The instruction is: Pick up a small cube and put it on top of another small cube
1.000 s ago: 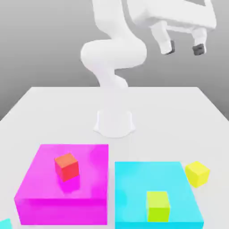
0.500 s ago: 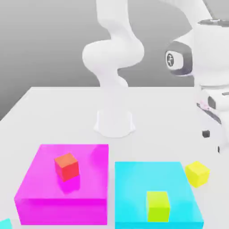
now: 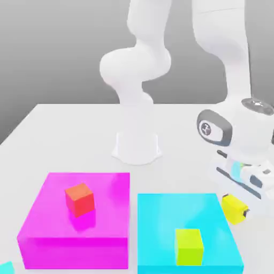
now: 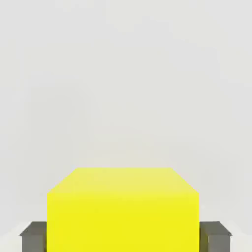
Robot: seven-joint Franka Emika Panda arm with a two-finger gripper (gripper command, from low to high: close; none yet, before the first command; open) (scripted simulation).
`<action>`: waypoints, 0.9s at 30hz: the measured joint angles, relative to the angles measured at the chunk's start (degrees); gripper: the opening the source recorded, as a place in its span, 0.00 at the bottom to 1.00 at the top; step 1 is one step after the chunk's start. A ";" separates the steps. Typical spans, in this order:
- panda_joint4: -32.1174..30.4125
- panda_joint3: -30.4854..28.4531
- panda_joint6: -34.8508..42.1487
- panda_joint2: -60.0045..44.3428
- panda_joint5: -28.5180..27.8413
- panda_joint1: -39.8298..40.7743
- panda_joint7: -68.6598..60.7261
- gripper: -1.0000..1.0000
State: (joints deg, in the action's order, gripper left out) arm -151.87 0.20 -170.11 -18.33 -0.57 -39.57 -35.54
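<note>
The small cube [image 3: 232, 207], plain yellow, sits on the white table just off the cyan block's right side in the exterior view. My gripper [image 3: 236, 203] has come down over it, and the hand hides the cube's top. In the hand view the small cube [image 4: 123, 211] sits squarely between the two grey fingertips [image 4: 33, 236], which press against its opposite sides. The gripper is shut on it, and the cube still rests at table level.
A flat magenta block [image 3: 53, 225] carries a red cube [image 3: 80, 199]. A flat cyan block [image 3: 160, 225] beside it carries a lime cube [image 3: 189, 246]. The arm's white base [image 3: 137, 145] stands behind them. A cyan corner [image 3: 5, 267] shows at the exterior view's lower left.
The arm swung down from high above to the yellow cube at the exterior view's right. The fingers went from wide open to shut on the cube.
</note>
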 joint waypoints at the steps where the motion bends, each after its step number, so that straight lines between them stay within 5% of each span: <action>1: 0.00 0.00 0.06 0.00 -0.01 0.00 0.01 0.00; 10: -1.98 0.67 9.80 11.74 1.50 -0.05 -0.51 0.00; 27: 14.35 -3.73 26.50 6.96 28.34 10.89 9.92 0.00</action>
State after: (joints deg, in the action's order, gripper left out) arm -137.52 -3.54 -143.61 -11.36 27.77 -28.68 -25.62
